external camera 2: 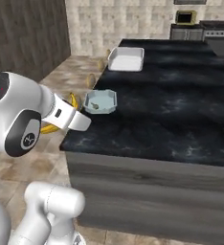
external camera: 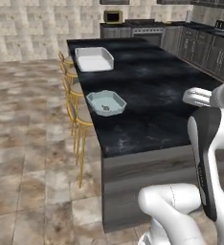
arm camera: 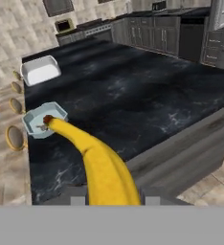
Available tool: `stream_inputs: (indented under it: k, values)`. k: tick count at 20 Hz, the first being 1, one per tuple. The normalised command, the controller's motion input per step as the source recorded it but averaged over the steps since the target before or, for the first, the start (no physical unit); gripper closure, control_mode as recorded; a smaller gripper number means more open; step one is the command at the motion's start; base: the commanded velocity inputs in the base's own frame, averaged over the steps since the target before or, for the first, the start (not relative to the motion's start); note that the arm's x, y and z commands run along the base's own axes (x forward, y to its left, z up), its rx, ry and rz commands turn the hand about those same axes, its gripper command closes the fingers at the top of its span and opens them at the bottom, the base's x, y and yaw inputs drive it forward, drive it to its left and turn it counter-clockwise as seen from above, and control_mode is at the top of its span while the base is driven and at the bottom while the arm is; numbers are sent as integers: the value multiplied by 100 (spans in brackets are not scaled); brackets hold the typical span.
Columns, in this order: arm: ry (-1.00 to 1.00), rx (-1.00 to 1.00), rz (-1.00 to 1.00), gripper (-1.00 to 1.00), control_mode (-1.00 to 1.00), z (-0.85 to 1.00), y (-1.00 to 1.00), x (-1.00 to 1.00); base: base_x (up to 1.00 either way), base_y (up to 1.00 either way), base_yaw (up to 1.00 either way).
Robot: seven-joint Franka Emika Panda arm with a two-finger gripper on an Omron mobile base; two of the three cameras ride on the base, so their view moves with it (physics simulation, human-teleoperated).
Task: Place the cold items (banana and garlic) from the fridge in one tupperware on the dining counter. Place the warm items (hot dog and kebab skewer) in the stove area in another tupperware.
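My gripper [arm camera: 112, 195] is shut on the yellow banana [arm camera: 98, 160], which sticks out forward over the near edge of the dining counter [arm camera: 133, 91]. Its dark tip points toward a small light-blue tupperware [arm camera: 33, 125] near the counter's left edge. That tupperware [external camera: 115, 99] holds a small greyish lump, likely the garlic [external camera: 106, 108]. Farther along the counter lies the larger white tupperware [external camera: 94, 59], empty. From the right base view, the banana [external camera 2: 49, 128] shows behind my wrist, left of the counter corner. The fridge, hot dog and kebab skewer are out of view.
Yellow stools [external camera: 74, 91] line the counter's left side. The stove [external camera: 147, 31] and grey cabinets [external camera: 205, 50] stand at the back and right. A dark tiled wall [external camera 2: 23, 38] stands at the left. Tiled floor [external camera: 32, 158] lies open left of the counter.
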Motion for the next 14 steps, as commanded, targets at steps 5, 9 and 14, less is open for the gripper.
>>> stream_inputs:
  k: [5,9,14]
  values:
    - [0,0,0,100,100,0,0,0,50,100,-40]
    - [0,0,0,100,100,0,0,0,53,100,-45]
    - [0,0,0,100,100,0,0,0,49,100,-46]
